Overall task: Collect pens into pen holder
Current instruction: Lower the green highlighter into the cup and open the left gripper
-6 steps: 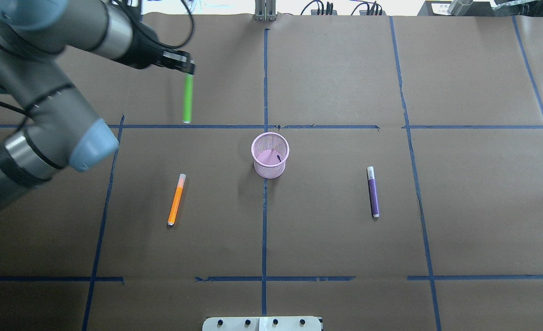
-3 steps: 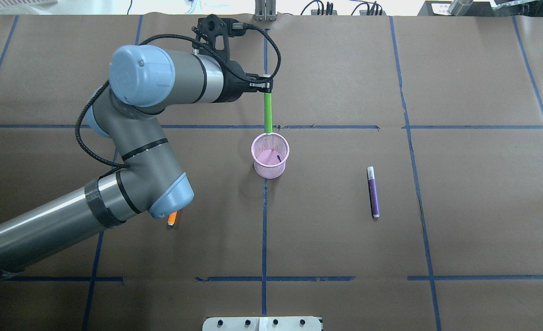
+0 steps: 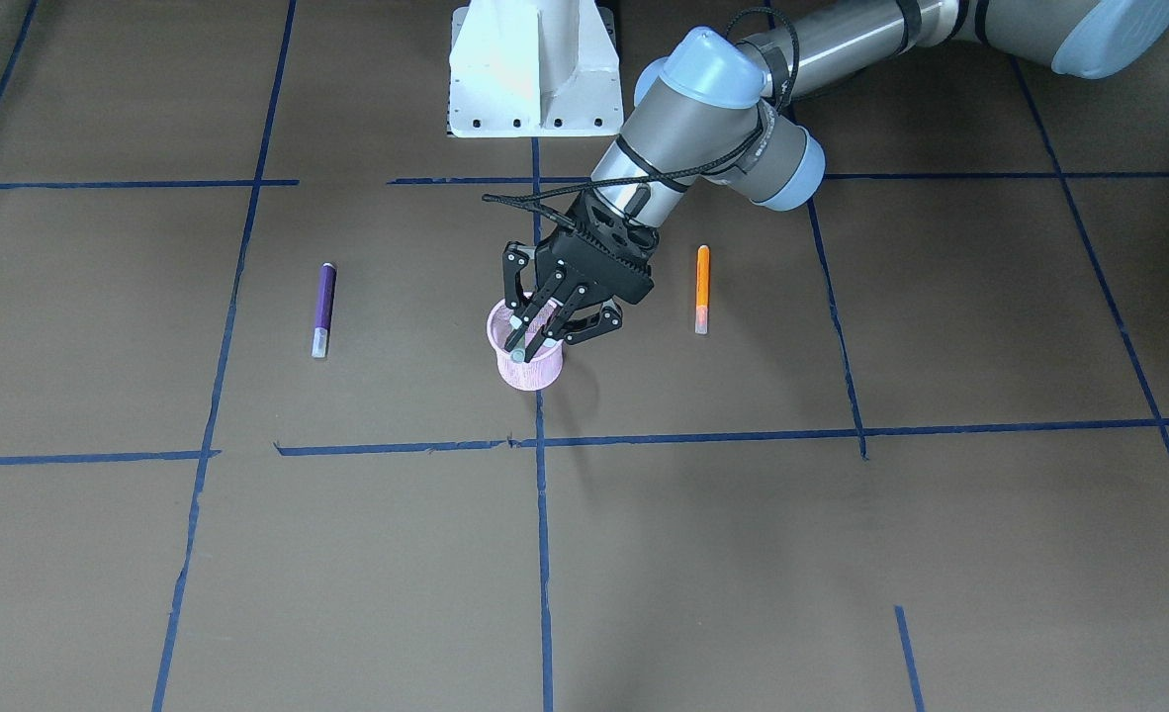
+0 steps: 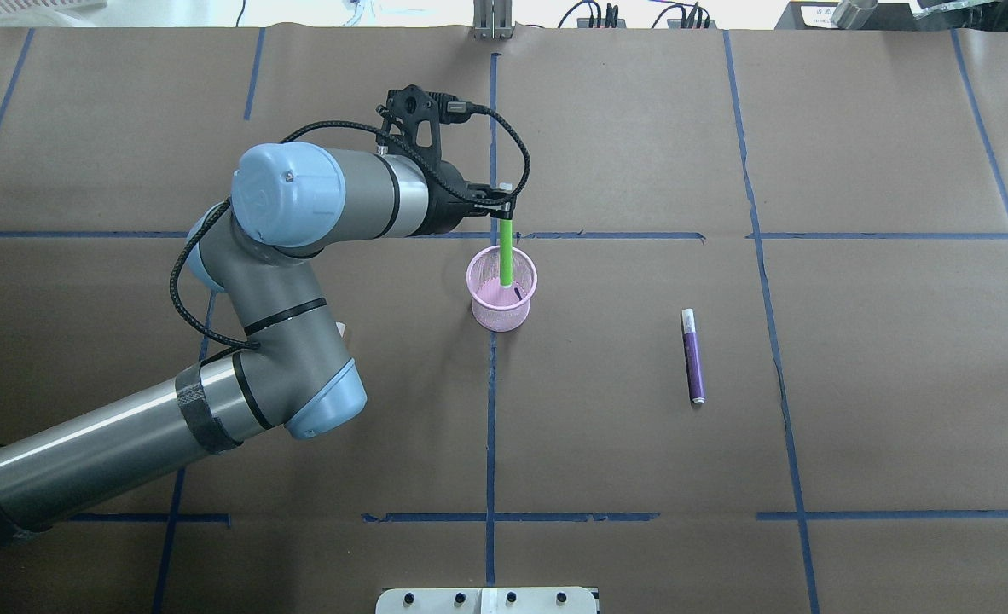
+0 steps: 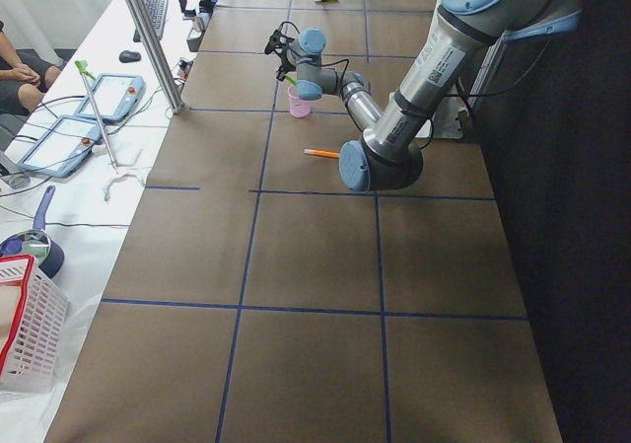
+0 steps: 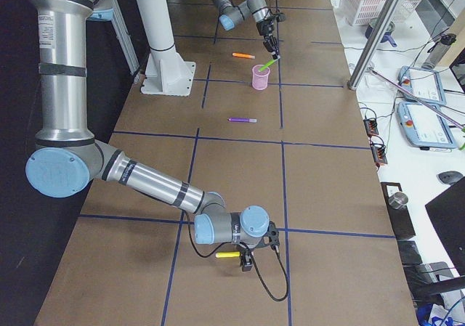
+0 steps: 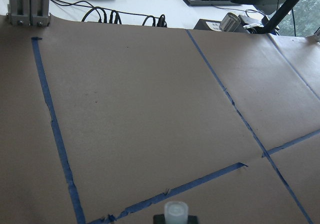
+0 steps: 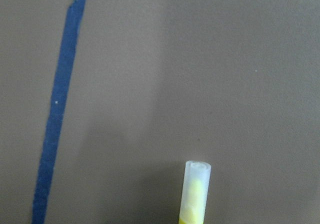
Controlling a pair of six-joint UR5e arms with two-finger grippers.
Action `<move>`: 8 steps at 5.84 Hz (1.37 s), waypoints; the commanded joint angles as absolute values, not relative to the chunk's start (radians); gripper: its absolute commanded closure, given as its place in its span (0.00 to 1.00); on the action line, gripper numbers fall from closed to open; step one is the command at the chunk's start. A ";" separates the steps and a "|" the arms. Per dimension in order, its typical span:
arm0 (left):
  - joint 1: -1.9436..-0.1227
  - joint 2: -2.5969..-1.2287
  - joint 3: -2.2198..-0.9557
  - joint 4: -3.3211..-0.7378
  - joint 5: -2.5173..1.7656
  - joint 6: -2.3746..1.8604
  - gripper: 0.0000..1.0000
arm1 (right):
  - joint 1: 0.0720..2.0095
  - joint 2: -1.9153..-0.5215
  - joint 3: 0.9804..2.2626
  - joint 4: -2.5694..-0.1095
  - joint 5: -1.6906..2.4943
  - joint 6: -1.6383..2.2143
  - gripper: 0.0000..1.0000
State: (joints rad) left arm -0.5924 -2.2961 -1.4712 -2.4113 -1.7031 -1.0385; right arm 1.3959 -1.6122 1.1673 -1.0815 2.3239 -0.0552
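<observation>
Overall, a table (image 4: 854,384) covered in brown paper and divided into rectangles by blue tape lines (image 4: 491,409) fills the overhead view. Across it reaches the left arm (image 4: 299,341), entering from 8 o'clock and bending toward the centre. The right arm (image 6: 65,123) shows mainly in the right-side view, folded low over the near end of the table. The white robot base (image 3: 535,69) stands at 12 o'clock in the front-facing view. The left gripper (image 4: 505,218) hangs just beyond the pen holder (image 4: 501,317), at its 12 o'clock in the overhead view, with its fingers closed on the upper end of the green pen (image 4: 504,256). This pen leans, its lower end inside the mouth of the pink mesh cup; whether it reaches the bottom cannot be told. The purple pen (image 4: 693,358) lies flat between 3 and 4 o'clock from the holder, well apart. The orange pen (image 3: 702,282) lies flat between 2 and 3 o'clock from the holder in the front-facing view, near the left arm's elbow. The right gripper (image 6: 243,257) sits beside a yellow pen (image 8: 194,194) with a clear cap; whether its fingers are closed cannot be told.
</observation>
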 commanded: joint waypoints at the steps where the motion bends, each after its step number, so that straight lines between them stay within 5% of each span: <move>1: -0.583 -2.278 -1.408 -2.503 -1.703 -1.039 1.00 | 1.396 -1.612 1.167 -1.081 2.324 -0.055 0.00; 4: -0.569 -2.278 -1.411 -2.503 -1.703 -1.069 1.00 | 1.396 -1.612 1.167 -1.081 2.322 -0.055 0.00; 5: -0.569 -2.278 -1.413 -2.505 -1.704 -1.069 0.60 | 1.396 -1.612 1.167 -1.081 2.322 -0.055 0.00; 6: -0.568 -2.281 -1.419 -2.502 -1.704 -1.072 0.01 | 1.396 -1.612 1.167 -1.081 2.322 -0.055 0.00; 8: -0.580 -2.284 -1.433 -2.490 -1.712 -1.074 0.00 | 1.396 -1.612 1.167 -1.081 2.324 -0.055 0.00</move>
